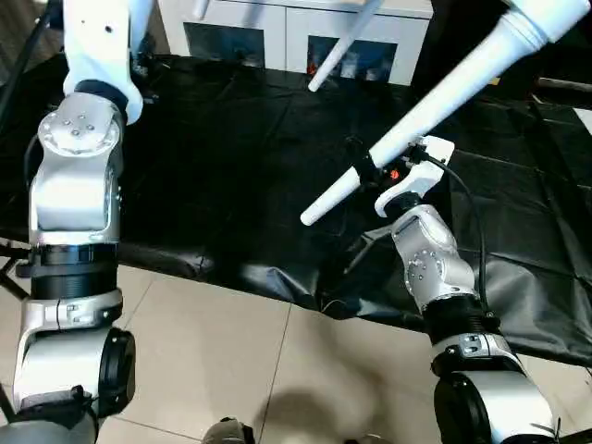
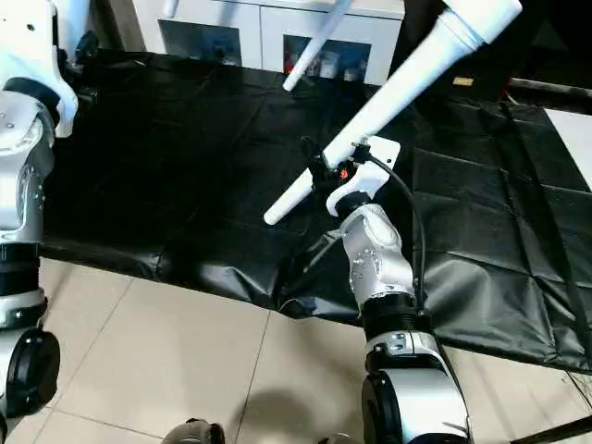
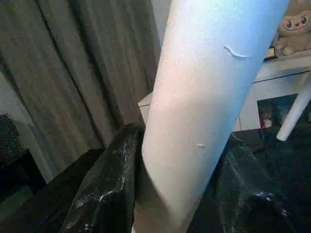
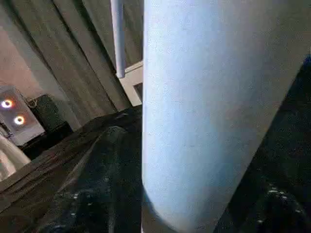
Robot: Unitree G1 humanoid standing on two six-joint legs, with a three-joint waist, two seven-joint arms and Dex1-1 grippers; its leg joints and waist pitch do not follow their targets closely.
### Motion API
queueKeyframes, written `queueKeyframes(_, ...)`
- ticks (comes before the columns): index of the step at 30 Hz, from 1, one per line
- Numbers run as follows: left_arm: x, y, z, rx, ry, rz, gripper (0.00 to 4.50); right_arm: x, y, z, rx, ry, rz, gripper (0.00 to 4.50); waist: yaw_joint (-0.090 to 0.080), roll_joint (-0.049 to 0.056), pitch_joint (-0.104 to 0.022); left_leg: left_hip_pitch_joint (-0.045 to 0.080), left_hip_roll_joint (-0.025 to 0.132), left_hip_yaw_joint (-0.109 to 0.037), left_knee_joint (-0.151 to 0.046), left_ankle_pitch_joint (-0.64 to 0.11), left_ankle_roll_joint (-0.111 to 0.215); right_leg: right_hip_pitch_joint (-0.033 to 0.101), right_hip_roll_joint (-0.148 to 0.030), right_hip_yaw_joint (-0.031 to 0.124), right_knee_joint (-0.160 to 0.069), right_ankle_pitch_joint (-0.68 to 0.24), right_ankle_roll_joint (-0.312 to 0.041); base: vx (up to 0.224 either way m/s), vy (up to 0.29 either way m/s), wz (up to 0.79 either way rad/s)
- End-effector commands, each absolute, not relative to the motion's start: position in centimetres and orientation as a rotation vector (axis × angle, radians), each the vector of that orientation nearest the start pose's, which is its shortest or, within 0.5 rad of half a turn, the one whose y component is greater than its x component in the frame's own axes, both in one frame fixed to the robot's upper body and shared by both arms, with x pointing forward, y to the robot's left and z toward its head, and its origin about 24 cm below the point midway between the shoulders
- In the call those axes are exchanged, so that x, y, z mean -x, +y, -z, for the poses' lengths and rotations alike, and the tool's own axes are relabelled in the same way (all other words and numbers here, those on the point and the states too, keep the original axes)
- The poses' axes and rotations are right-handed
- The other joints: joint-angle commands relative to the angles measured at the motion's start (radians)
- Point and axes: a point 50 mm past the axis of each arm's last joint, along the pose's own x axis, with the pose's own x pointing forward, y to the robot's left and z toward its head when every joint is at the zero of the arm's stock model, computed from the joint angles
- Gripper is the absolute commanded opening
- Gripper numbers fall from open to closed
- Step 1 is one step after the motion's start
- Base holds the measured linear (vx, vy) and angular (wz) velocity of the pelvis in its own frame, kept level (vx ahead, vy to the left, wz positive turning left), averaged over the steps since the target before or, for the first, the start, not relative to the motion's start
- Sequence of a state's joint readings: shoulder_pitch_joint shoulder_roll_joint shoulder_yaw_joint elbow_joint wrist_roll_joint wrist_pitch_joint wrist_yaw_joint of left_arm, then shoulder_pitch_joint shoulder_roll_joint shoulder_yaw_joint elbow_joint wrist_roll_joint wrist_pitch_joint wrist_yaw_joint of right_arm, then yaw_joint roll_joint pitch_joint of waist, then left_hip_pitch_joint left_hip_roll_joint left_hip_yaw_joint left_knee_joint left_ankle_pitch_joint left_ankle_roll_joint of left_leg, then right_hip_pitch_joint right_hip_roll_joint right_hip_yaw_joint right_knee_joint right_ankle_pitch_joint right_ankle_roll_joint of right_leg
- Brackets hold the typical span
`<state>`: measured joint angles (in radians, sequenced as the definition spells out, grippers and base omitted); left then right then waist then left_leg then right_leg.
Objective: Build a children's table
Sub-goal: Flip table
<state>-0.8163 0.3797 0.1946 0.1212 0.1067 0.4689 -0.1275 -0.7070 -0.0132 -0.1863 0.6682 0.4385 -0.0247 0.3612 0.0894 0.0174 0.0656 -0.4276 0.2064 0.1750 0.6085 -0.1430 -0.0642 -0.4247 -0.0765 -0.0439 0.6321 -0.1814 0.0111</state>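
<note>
Left eye view: looking first at the white cabinet (image 1: 277, 32) along the far edge, behind whose glass doors small things are sitting, one of them red, too blurred to name. Seeing, from the left wrist, a plush toy (image 3: 294, 26) resting on the cabinet's top.

Looking across a crumpled black sheet (image 1: 231, 157) that is covering the work area and ending nearer the robot at a pale tiled floor (image 1: 213, 361). Noting grey curtains (image 3: 73, 73) hanging at the left side of the room.

Finding the task's thing, a long white tapered table leg (image 1: 444, 92), slanting through the air from far right down toward the middle, with its narrow end pointing near-left above the sheet. Finding a second leg (image 1: 342, 46) slanting in front of the cabinet, well apart from the first.

Reaching forward from the near right with the right forearm (image 1: 430, 259), and setting the right gripper (image 1: 363, 166) around the slanting leg near its narrow end; being unable to tell whether clenched or loose.

Raising the left arm (image 1: 79, 176) steeply at the left edge. Seeing a white tube (image 3: 209, 97) standing very close before the left wrist camera; being unable to tell how the left gripper is set.
</note>
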Motion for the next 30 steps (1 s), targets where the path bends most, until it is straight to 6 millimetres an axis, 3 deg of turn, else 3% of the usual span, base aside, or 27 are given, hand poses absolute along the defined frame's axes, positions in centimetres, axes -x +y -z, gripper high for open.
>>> queueKeyframes(1, -35.0, 22.4, -25.9, -0.269, -0.292, -0.154, 1.85, -37.1, -11.7, -11.2, -0.474, -0.132, -0.398, 2.44, -0.001, -0.009, -0.095, 0.035, 0.009, 0.004, -0.057, -0.106, 0.046, 0.056, -0.042, 0.024, -0.051, -0.017, -0.222, 0.0, 0.0, 0.0)
queueKeyframes(8, -34.9, 22.5, -25.6, -0.267, -0.289, -0.162, 1.82, -37.0, -12.0, -11.7, -0.459, -0.148, -0.41, 1.79, -0.001, -0.01, -0.095, 0.037, 0.01, 0.004, -0.057, -0.108, 0.045, 0.055, -0.043, 0.024, -0.051, -0.027, -0.222, 0.0, 0.0, 0.0)
queueKeyframes(9, -34.9, 22.6, -25.5, -0.267, -0.288, -0.165, 1.82, -37.1, -12.1, -12.0, -0.456, -0.157, -0.411, 1.79, -0.002, -0.017, -0.094, 0.037, 0.01, 0.005, -0.058, -0.108, 0.046, 0.055, -0.041, 0.024, -0.052, -0.027, -0.221, 0.0, 0.0, 0.0)
queueKeyframes(10, -34.8, 22.7, -25.2, -0.267, -0.284, -0.17, 1.81, -37.1, -12.3, -12.5, -0.454, -0.176, -0.412, 1.61, 0.0, -0.016, -0.095, 0.038, 0.01, 0.004, -0.057, -0.1, 0.046, 0.056, -0.042, 0.024, -0.049, -0.022, -0.22, 0.0, 0.0, 0.0)
queueKeyframes(16, -34.6, 22.9, -24.0, -0.268, -0.261, -0.181, 1.77, -36.7, -12.9, -13.3, -0.392, -0.215, -0.406, 1.54, 0.001, -0.021, -0.096, 0.04, 0.011, 0.005, -0.055, -0.083, 0.047, 0.054, -0.04, 0.025, -0.048, 0.01, -0.216, 0.0, 0.0, 0.0)
queueKeyframes(20, -34.5, 22.7, -23.0, -0.276, -0.248, -0.153, 1.73, -36.3, -13.6, -13.7, -0.3, -0.247, -0.374, 1.54, 0.003, -0.027, -0.095, 0.041, 0.013, 0.005, -0.058, -0.094, 0.03, 0.054, -0.04, 0.025, -0.049, -0.005, -0.206, 0.0, 0.0, 0.0)
queueKeyframes(21, -34.4, 21.9, -22.0, -0.29, -0.236, -0.1, 1.72, -35.8, -14.3, -14.1, -0.212, -0.282, -0.335, 1.54, 0.003, -0.027, -0.094, 0.044, 0.013, 0.005, -0.059, -0.102, 0.022, 0.05, -0.039, 0.025, -0.051, -0.011, -0.2, 0.0, 0.0, 0.0)
queueKeyframes(26, -34.3, 20.3, -19.6, -0.302, -0.191, -0.022, 1.65, -34.6, -15.0, -14.9, -0.099, -0.342, -0.29, 1.53, 0.01, -0.033, -0.092, 0.045, 0.013, 0.006, -0.061, -0.126, 0.008, 0.051, -0.038, 0.028, -0.054, -0.021, -0.174, 0.0, 0.0, 0.0)
queueKeyframes(30, -34.4, 18.7, -17.3, -0.352, -0.141, 0.027, 1.62, -32.8, -15.2, -14.7, 0.023, -0.371, -0.289, 1.53, 0.013, -0.029, -0.088, 0.054, 0.016, 0.005, -0.065, -0.178, -0.008, 0.043, -0.034, 0.029, -0.066, -0.073, -0.146, 0.0, 0.0, 0.0)
